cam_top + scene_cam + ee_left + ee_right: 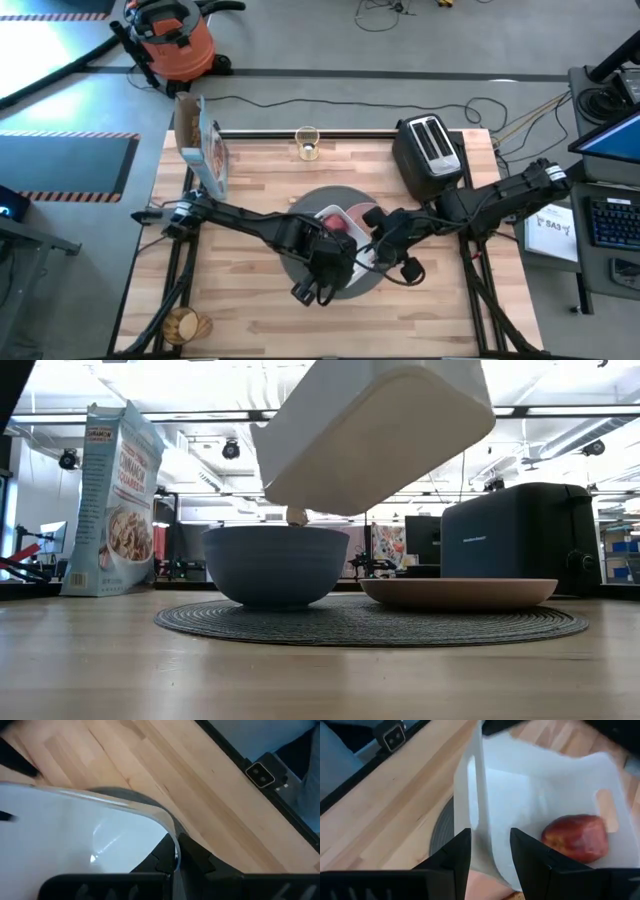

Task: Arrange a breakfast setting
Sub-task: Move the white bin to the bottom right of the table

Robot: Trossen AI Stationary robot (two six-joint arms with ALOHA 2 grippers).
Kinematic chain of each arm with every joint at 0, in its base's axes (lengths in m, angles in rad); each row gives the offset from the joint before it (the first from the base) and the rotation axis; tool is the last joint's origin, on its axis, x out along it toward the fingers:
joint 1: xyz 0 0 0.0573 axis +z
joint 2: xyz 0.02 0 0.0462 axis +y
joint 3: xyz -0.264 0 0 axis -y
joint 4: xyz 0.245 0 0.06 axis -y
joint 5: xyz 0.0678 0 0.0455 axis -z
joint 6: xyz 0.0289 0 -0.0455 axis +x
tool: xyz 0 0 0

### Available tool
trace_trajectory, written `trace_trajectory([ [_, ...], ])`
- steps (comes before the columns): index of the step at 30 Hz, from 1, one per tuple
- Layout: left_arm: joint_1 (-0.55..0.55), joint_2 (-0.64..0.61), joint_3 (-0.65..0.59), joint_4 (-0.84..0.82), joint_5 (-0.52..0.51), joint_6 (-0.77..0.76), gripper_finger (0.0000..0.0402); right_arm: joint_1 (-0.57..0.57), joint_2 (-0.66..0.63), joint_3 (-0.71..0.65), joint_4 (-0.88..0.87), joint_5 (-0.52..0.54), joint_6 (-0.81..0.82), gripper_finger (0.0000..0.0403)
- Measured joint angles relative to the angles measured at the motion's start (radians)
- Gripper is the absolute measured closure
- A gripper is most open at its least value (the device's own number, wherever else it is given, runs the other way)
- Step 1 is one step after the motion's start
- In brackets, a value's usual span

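The white rectangular tray (375, 430) is held tilted in the air above the round dark grey mat (370, 622), gripped by the left claw only. The left claw (175, 857) is clamped fully down on one tray rim; the right claw (490, 852) has the opposite tray wall between its still open fingers. A red apple (575, 837) lies inside the tray. On the mat, the blue bowl (276, 565) stands beside the pink plate (458, 592). The glass of orange drink (307, 145) stands at the counter (250, 310) edge, well behind the mat, near the black toaster (428, 152).
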Motion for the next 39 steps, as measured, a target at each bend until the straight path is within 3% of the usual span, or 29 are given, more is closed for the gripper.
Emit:
trace_trajectory([
  [8, 0.006, -0.002, 0.002, 0.015, -0.045, 0.038, 0.0401, 0.0, 0.044, -0.001, -0.029, -0.023, 0.007, 0.03],
  [16, 0.008, -0.002, 0.002, 0.014, -0.056, 0.044, 0.0401, 0.0, 0.075, 0.018, -0.071, -0.042, 0.007, 0.0386],
  [24, 0.011, -0.005, 0.002, 0.022, -0.055, -0.094, 0.04, -0.001, 0.073, 0.045, -0.097, -0.065, 0.041, 0.0394],
  [28, 0.012, -0.006, 0.002, 0.013, -0.091, -0.153, 0.0377, -0.001, 0.073, 0.053, -0.102, -0.065, 0.041, 0.0394],
  [36, 0.013, -0.006, 0.002, 0.013, -0.104, -0.103, 0.0299, -0.001, 0.072, 0.057, -0.092, -0.067, 0.064, 0.0395],
  [39, 0.013, -0.006, 0.002, 0.018, -0.164, -0.09, 0.0276, -0.001, 0.072, 0.057, -0.11, -0.067, 0.079, 0.0395],
])
